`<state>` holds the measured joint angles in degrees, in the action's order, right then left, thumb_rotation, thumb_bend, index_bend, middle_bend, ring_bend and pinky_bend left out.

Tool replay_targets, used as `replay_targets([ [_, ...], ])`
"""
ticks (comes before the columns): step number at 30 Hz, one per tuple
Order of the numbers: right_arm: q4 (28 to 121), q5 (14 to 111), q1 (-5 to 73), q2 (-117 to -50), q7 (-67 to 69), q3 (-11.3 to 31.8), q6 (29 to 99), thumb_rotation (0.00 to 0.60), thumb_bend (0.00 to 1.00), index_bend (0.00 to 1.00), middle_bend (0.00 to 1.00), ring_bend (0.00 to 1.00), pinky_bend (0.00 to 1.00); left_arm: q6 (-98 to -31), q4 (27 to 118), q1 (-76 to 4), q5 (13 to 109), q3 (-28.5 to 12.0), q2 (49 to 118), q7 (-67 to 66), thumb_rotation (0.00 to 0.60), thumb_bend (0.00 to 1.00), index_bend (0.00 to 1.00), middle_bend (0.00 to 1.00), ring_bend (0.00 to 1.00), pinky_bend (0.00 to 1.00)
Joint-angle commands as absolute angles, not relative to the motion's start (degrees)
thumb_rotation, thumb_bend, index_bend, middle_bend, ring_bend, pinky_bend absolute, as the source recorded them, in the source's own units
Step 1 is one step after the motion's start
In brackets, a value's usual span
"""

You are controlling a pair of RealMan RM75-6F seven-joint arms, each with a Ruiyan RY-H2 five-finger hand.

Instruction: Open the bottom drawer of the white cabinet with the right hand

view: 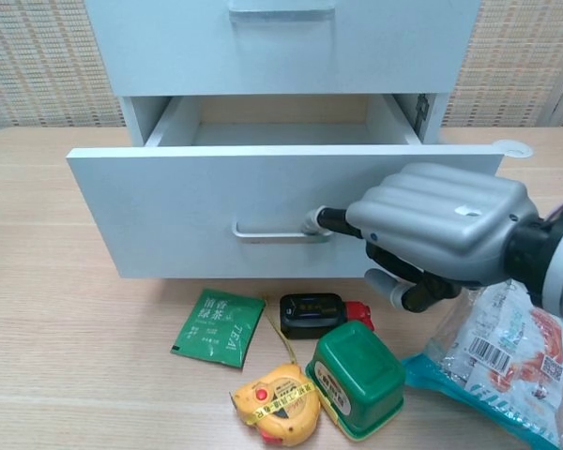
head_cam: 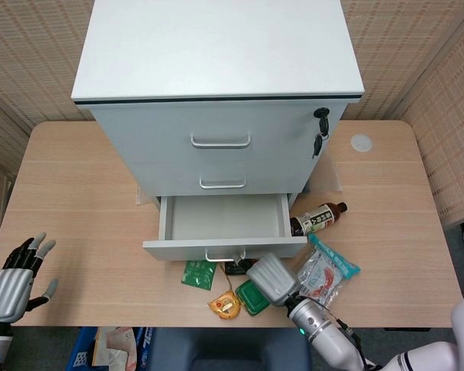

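The white cabinet stands at the back of the table, and its bottom drawer is pulled partly out with an empty inside. In the chest view my right hand is in front of the drawer's right half, one black finger hooked behind the right end of the metal handle. The head view shows the same right hand just below the drawer front. My left hand hovers over the table's near left corner, fingers apart, holding nothing.
Below the drawer lie a green tea packet, a black device, a green box and a yellow tape measure. A snack bag lies right of them. A brown bottle lies beside the cabinet's right side.
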<state>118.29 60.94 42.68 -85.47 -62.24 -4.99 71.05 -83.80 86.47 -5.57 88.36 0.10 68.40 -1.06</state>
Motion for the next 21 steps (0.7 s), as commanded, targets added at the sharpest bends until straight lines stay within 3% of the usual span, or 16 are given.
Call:
replay_targets([
  [1, 119.0, 61.6, 42.3, -85.2, -62.7, -5.6, 71.2, 0.6, 0.51, 0.11, 0.78, 0.86, 0.89, -83.8, 86.4, -5.6, 88.4, 0.1, 68.4, -1.1, 0.6, 0.36, 0.11, 0.0, 0.03, 0.12],
  [21, 123.5, 68.5, 39.0, -83.7, -64.1, -9.9, 71.7, 0.6, 0.51, 0.11, 0.79, 0.86, 0.89, -84.2, 86.6, -5.4, 88.7, 0.3, 68.3, -1.1, 0.6, 0.36, 0.11, 0.0, 0.03, 0.12],
])
